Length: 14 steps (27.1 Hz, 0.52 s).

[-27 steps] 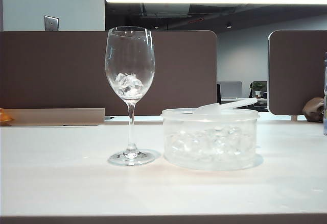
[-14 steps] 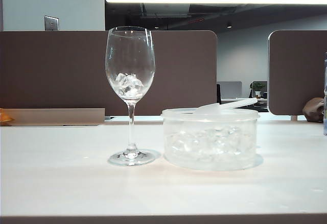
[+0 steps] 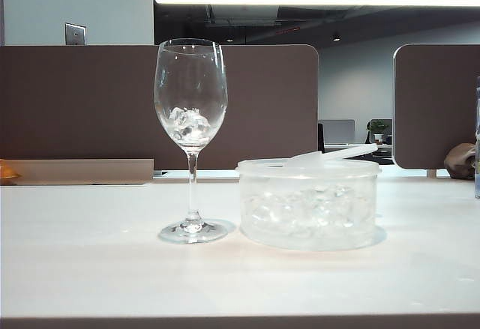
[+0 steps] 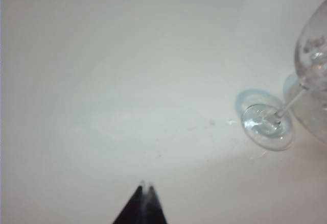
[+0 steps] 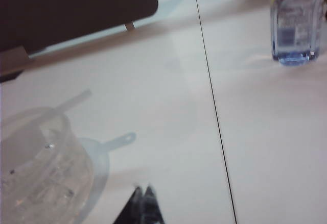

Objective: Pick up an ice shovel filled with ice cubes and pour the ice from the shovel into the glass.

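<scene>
Standing mid-desk [image 3: 90, 269], the glass [image 3: 190, 112] holds ice cubes [image 3: 187, 123]; the shovel [image 3: 334, 154] is laid across the tub [image 3: 309, 209] beside it. Both the left gripper [image 4: 146, 185] and right gripper [image 5: 143, 188] are seen pressed together, empty, above the desk.
</scene>
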Available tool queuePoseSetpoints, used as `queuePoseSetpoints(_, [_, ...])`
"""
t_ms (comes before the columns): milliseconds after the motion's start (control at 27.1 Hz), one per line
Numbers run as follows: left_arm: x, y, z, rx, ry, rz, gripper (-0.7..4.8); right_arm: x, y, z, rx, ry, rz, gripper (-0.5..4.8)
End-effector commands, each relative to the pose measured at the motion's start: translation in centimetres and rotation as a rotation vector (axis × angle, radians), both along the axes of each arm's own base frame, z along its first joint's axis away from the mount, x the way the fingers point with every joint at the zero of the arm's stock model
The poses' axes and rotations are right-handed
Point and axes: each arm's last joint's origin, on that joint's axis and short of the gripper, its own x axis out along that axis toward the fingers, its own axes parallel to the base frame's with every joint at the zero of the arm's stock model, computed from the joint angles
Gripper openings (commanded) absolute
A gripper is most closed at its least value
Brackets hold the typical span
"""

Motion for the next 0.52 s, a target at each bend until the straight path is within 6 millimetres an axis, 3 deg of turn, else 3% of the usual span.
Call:
queuePoseSetpoints(37, [0.13, -0.02, -0.45, 0.000, 0.003, -0.002, -0.05, -0.15, -0.02, 0.20, 0.004, -0.045, 0.000, -0.05])
queuePoseSetpoints(518, [-0.06, 0.67, -1.29, -0.002, -0.006, 0.077, -0.05, -0.46, -0.05, 0.65, 0.011, -0.101, 0.001, -0.05])
